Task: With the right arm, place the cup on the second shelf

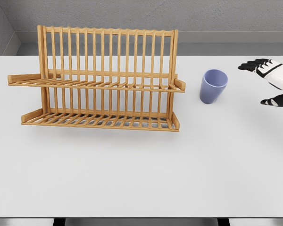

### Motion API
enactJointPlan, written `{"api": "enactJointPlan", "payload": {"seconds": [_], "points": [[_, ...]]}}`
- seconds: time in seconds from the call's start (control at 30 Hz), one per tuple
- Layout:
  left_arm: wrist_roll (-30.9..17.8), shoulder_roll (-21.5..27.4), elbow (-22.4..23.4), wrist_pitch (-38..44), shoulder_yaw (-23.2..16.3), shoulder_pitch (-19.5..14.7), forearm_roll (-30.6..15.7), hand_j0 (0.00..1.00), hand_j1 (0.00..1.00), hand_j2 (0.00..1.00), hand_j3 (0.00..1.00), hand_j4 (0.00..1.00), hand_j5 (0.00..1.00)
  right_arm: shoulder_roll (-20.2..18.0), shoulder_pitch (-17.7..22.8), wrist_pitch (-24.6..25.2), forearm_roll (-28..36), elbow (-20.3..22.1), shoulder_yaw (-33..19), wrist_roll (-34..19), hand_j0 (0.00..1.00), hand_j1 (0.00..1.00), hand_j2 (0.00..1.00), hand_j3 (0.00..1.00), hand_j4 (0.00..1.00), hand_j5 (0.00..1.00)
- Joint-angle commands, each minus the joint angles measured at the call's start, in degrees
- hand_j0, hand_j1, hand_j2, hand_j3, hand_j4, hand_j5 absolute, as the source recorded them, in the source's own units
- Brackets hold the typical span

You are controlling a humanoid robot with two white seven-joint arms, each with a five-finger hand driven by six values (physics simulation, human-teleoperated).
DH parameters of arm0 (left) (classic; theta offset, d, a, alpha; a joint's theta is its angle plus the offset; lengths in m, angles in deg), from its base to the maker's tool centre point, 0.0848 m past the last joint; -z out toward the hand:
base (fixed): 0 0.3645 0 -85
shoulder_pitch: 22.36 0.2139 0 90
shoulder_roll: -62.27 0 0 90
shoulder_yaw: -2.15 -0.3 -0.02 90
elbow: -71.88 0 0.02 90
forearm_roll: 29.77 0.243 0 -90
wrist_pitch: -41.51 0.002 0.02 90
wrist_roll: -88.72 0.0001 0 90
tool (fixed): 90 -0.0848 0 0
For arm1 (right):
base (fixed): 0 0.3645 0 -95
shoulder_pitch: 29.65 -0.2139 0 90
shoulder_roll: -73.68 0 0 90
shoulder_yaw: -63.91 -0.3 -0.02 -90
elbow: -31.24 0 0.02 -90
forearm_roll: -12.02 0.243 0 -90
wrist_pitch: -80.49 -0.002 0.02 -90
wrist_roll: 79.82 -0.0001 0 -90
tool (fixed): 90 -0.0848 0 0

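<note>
Right of the cup (213,85), apart from it, the right robot hand (270,82), fingers spread, empty.

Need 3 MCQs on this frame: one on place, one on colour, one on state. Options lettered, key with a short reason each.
1. Where does the cup stand relative to the wooden rack?
A. On the rack's upper shelf
B. On the table, to the picture's right of the rack
C. On the rack's lower shelf

2. What colour is the cup?
A. Red
B. Green
C. Blue-violet

3. What is the right hand doing?
A. Open, apart from the cup
B. Closed around the cup
C. Resting on the rack

Key:
1 B: the cup sits upright on the white table, between the rack and the hand.
2 C: its wall and inside both show blue-violet.
3 A: the dark fingers are spread, with bare table between them and the cup.
</note>
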Motion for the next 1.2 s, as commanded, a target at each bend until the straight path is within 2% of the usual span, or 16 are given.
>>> {"api": "enactJointPlan", "payload": {"seconds": [0.0,0.13,0.17,0.2,0.23,0.27,0.3,0.4,0.47,0.57,0.73,0.83,0.9,1.0,1.17], "points": [[0.0,0.0,0.0,0.0,0.0,0.0,0.0,1.0,1.0,1.0,1.0,1.0,1.0,-0.1,-0.1,0.1,0.4,0.3,0.2,0.1,1.0,1.0,1.0,1.0,1.0,1.0],[0.0,0.0,0.0,0.0,0.0,0.0,0.0,1.0,1.0,1.0,1.0,1.0,1.0,-0.9,0.2,0.1,0.7,0.1,0.0,0.2,1.0,1.0,1.0,1.0,1.0,1.0],[0.0,0.0,0.0,0.0,0.0,0.0,0.0,1.0,1.0,1.0,1.0,1.0,1.0,-2.6,0.5,0.1,0.7,-0.1,0.2,0.2,1.0,1.0,1.0,1.0,1.0,1.0],[-0.1,0.0,0.0,0.0,0.0,0.0,0.0,1.0,1.0,1.0,1.0,1.0,1.0,-6.3,1.0,0.1,0.7,0.1,0.4,0.0,1.0,1.0,1.0,1.0,1.0,1.0],[0.0,0.0,0.0,0.0,0.0,0.0,0.0,1.0,1.0,1.0,1.0,1.0,1.0,-8.6,0.6,0.1,0.7,0.1,0.3,-1.8,1.0,1.0,1.0,1.0,1.0,1.0],[0.0,0.0,0.0,0.0,0.0,0.0,0.0,1.0,1.0,1.0,1.0,1.0,1.0,-8.4,-0.1,0.1,1.3,0.0,-0.2,-8.4,1.0,1.0,1.0,1.0,1.0,1.0],[0.0,0.0,0.0,0.0,0.0,0.0,0.0,1.0,1.0,1.0,1.0,1.0,1.0,-8.1,-0.8,0.1,2.1,0.1,-1.3,-15.5,1.0,1.0,1.0,1.0,1.0,1.0],[0.0,0.0,0.0,0.0,0.0,0.0,0.0,1.0,1.0,1.0,1.0,1.0,1.0,-6.6,-6.1,0.1,2.0,0.2,0.2,-16.5,1.0,1.0,1.0,1.0,1.0,1.0],[-0.1,0.0,0.0,0.0,0.0,0.0,0.0,1.0,1.0,1.0,1.0,1.0,1.0,-4.3,-14.5,0.1,1.5,-0.5,9.3,-16.5,1.0,1.0,1.0,1.0,1.0,1.0],[0.0,0.0,0.0,0.0,0.0,0.0,0.0,1.0,1.0,1.0,1.0,1.0,1.0,-1.6,-21.5,0.1,1.5,-3.4,20.1,-16.5,1.0,1.0,1.0,1.0,1.0,1.0],[0.0,0.0,0.0,0.0,0.0,0.0,0.0,1.0,1.0,1.0,1.0,1.0,1.0,-1.3,-25.0,0.1,1.4,-7.7,20.5,-16.5,1.0,1.0,1.0,1.0,1.0,1.0],[-0.1,0.0,0.0,0.0,0.0,0.0,0.0,1.0,1.0,1.0,1.0,1.0,1.0,1.5,-29.1,0.1,1.4,-9.4,20.6,-16.5,1.0,1.0,1.0,1.0,1.0,1.0],[0.0,0.0,0.0,0.0,0.0,0.0,0.0,1.0,1.0,1.0,1.0,1.0,1.0,3.3,-29.6,0.1,1.2,-10.7,21.1,-16.5,1.0,1.0,1.0,1.0,1.0,1.0],[0.0,0.0,0.0,0.0,0.0,0.0,0.0,1.0,1.0,1.0,1.0,1.0,1.0,6.2,-34.0,0.1,-0.2,-17.3,27.0,-16.5,1.0,1.0,1.0,1.0,1.0,1.0],[0.0,0.0,0.0,0.0,0.0,0.0,0.0,1.0,1.0,1.0,1.0,1.0,1.0,6.3,-35.9,0.1,-1.5,-19.0,29.8,-16.5,1.0,1.0,1.0,1.0,1.0,1.0]]}}
